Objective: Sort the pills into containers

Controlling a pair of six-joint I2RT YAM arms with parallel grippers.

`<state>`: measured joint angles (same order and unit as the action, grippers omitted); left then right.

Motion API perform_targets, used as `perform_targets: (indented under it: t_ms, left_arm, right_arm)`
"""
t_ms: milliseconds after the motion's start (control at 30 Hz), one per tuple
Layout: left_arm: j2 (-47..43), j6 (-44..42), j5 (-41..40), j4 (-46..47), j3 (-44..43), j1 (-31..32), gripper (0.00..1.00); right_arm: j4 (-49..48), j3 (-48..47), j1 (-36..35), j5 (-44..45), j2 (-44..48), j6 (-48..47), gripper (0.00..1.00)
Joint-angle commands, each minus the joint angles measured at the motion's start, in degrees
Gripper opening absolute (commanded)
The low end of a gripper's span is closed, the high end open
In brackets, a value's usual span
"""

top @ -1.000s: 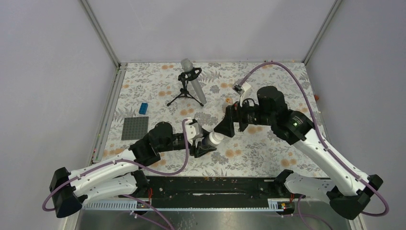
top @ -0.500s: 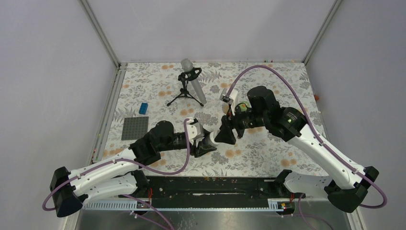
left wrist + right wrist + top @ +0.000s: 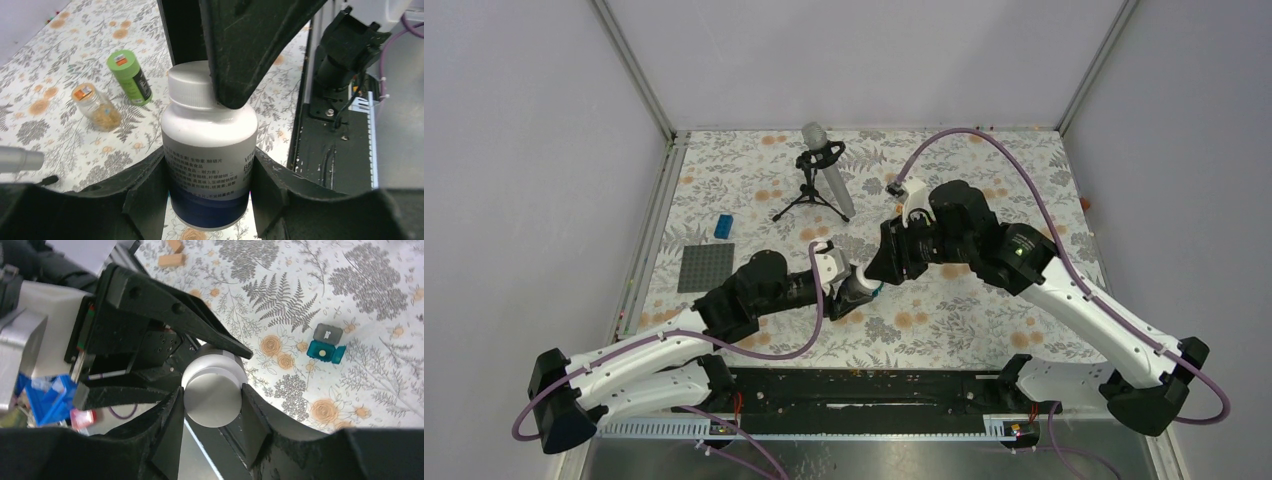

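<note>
A white pill bottle (image 3: 207, 145) with a dark blue base and a white screw cap (image 3: 192, 87) shows in the left wrist view. My left gripper (image 3: 206, 167) is shut on the bottle's body, one finger pressed against each side. From the right, my right gripper (image 3: 211, 394) comes in over the cap (image 3: 212, 397), and both of its pads touch the cap's rim. In the top view the two grippers meet at the table's middle, left gripper (image 3: 852, 295) below right gripper (image 3: 879, 268). No loose pills show.
A green-capped bottle (image 3: 131, 76) and a clear jar of orange pills (image 3: 96, 106) lie on the floral cloth. A small teal box (image 3: 326, 351) sits open beside its grey lid (image 3: 327, 333). A microphone on a tripod (image 3: 824, 180), a blue brick (image 3: 723, 226) and a grey baseplate (image 3: 705, 267) stand further left.
My right gripper has swung left onto the bottle and closed its jaws from wide open onto the cap. The left gripper has kept hold of the bottle.
</note>
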<state>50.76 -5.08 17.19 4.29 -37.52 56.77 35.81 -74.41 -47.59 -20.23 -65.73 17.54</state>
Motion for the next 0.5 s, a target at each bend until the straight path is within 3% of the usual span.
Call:
perform_targets:
  t_ms: [0,100,133,233,333,467]
  left_arm:
    - [-0.2,-3.6,-4.5,-0.2,-3.1,0.4,0.00]
    - [-0.1,-4.2,-6.5,-0.8,-3.0,0.4,0.00]
    - [-0.1,-4.3,-7.0,-0.8,-2.9,0.4,0.00]
    - [0.0,-3.9,-7.1,-0.9,-2.8,0.4,0.00]
    - [-0.3,-3.3,-6.3,-1.0,-2.6,0.4,0.00]
    - [-1.0,-3.1,-3.6,-1.2,-2.3,0.4,0.00]
  right_arm:
    - [-7.5,-1.2,-1.5,16.9,-2.1,15.4,0.29]
    - [-5.6,-2.3,-2.7,26.4,-3.7,23.1,0.25]
    - [-6.4,-2.0,-3.0,27.0,-3.9,24.5,0.30]
    - [-12.1,0.8,-3.2,24.0,-1.5,24.2,0.67]
    - [-16.5,2.3,-3.1,17.2,2.2,14.4,0.90]
    - [-11.8,1.8,-3.1,4.0,6.5,-1.8,0.95]
